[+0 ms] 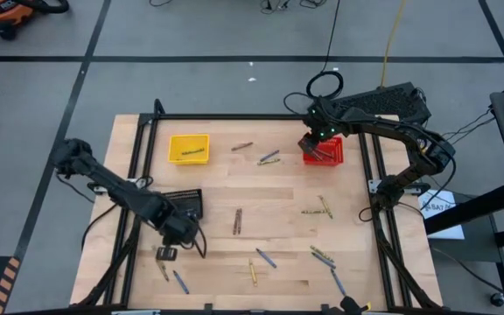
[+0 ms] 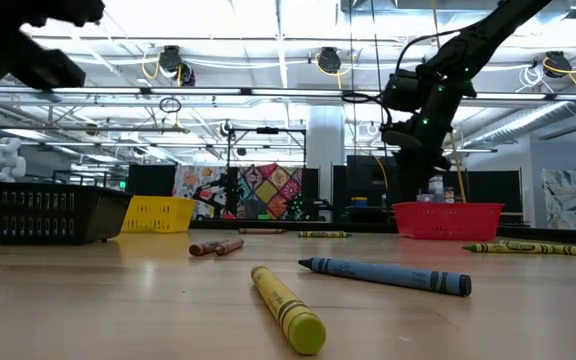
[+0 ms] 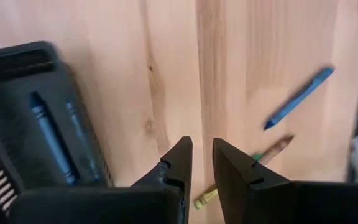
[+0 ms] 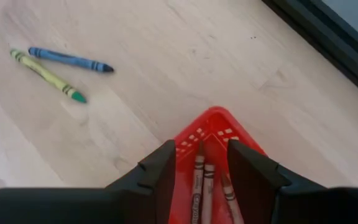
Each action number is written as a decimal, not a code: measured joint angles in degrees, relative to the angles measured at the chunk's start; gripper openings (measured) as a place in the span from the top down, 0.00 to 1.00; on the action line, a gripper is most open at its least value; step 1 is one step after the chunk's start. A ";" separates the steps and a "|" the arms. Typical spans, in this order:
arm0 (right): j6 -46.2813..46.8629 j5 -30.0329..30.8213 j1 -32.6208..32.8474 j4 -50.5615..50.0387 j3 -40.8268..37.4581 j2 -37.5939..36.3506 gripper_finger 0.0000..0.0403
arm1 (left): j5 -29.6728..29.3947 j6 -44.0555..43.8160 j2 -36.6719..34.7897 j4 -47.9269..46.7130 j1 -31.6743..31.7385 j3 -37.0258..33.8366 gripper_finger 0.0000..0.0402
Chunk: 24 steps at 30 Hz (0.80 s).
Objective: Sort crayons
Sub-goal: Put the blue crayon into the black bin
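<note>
From above, the right gripper [image 1: 315,145] hangs over the red mesh basket [image 1: 332,156] at the table's [image 1: 278,188] far right, the likely drop spot for brown-red sticks, while the left gripper [image 1: 167,252] hovers near the front left, just beside the black mesh basket [image 1: 185,204]. The yellow basket [image 1: 189,148] waits at the far left, and loose crayons [image 1: 265,257] lie scattered across the pale wood planks. At table height, a fat waxy yellow crayon [image 2: 288,308] and a blue-grey crayon [image 2: 386,275] lie nearest, paper-wrapped cylinders with blunt tips. On the left wrist, the fingers [image 3: 176,163] stand a narrow gap apart, holding nothing, aimed at a yellow crayon [image 3: 205,198] below; blue crayons [image 3: 50,137] already rest inside the black basket. On the right wrist, the fingers [image 4: 160,171] stand partly open and empty over three brown-red crayons [image 4: 207,186] in the red basket.
</note>
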 joint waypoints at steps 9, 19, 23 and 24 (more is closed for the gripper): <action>5.92 0.00 0.00 1.01 0.00 0.00 0.67 | 0.32 6.71 9.10 0.23 -4.72 1.84 0.85; 10.82 0.00 0.33 1.25 0.00 0.00 0.67 | -1.71 3.79 14.61 4.38 -9.35 9.48 0.85; 10.82 -0.02 1.50 1.22 0.00 0.00 0.67 | 2.91 -0.83 14.95 4.40 -9.56 10.49 0.85; 10.56 -0.02 1.78 1.24 0.00 0.00 0.67 | 4.71 -1.29 14.95 4.27 -9.48 10.49 0.85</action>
